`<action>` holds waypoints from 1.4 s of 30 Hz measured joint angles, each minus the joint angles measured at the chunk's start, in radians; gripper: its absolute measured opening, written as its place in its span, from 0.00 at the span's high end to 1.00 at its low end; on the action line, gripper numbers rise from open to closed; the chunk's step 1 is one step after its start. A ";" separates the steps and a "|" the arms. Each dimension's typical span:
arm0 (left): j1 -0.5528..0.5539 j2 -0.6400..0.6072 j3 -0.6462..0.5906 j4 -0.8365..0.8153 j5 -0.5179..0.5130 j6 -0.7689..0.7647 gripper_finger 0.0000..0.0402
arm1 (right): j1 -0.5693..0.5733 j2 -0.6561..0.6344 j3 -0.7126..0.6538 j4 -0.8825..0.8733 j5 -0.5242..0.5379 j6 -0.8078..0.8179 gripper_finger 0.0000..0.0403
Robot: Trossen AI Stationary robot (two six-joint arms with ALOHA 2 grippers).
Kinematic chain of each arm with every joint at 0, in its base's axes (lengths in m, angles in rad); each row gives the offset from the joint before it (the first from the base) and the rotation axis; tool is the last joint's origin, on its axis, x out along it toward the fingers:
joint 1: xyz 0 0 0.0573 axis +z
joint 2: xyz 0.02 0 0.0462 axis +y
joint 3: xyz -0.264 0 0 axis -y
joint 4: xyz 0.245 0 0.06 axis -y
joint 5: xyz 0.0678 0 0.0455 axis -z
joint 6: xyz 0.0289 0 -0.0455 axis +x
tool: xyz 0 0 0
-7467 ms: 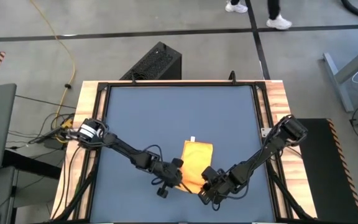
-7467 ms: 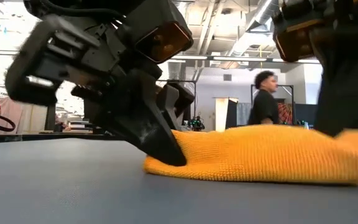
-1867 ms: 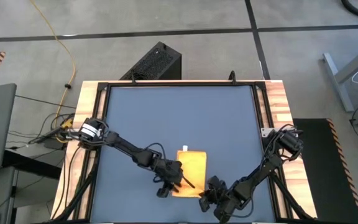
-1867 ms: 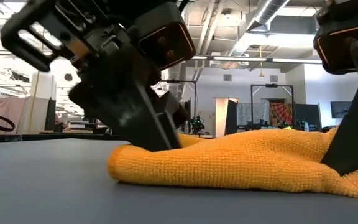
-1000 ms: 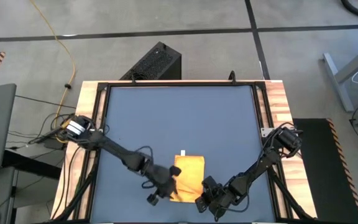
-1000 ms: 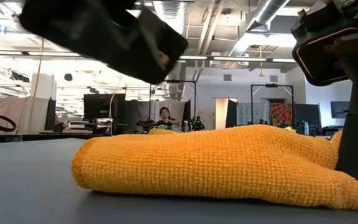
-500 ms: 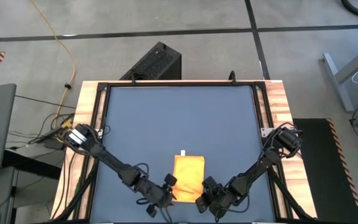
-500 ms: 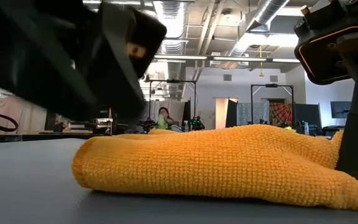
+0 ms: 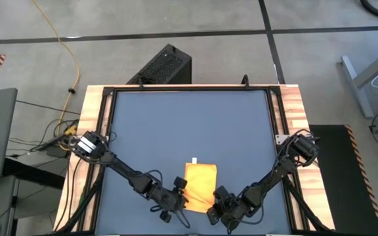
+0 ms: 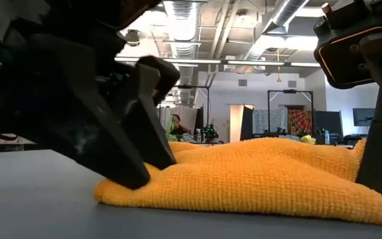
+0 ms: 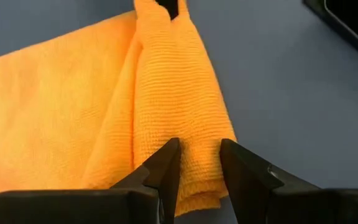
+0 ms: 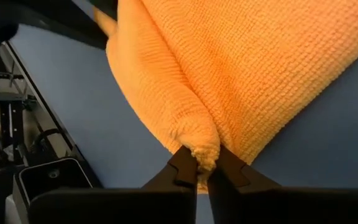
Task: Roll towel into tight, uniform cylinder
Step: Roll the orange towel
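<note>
towel [image 9: 200,187] partly rolled on the mat's near side | right wrist view: right gripper [image 12: 202,172] fingers pinching its roll end | left wrist view: left gripper [image 11: 199,160] fingers narrowly parted, straddling the other end

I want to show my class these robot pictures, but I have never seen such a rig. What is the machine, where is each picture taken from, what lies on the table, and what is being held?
Two dark robot arms work at a table covered by a dark blue mat. One camera looks straight down, one sits at table height, and one rides on each wrist. A yellow towel lies near the front edge, its front edge partly rolled. The right gripper pinches one end of that roll. The left gripper sits at the other end with its fingers apart around the cloth. A small white tag shows at the towel's far edge.
</note>
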 joint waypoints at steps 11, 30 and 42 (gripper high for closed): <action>0.012 0.080 0.024 -0.004 0.051 -0.058 0.83 | 0.000 -0.027 -0.002 -0.026 -0.035 -0.070 0.74; 0.062 0.012 0.018 -0.064 0.339 -0.081 1.00 | 0.072 -0.149 -0.001 -0.162 -0.093 -0.195 0.70; 0.060 0.012 0.018 -0.022 0.316 -0.088 1.00 | 0.110 -0.047 0.004 0.263 0.137 -1.191 0.70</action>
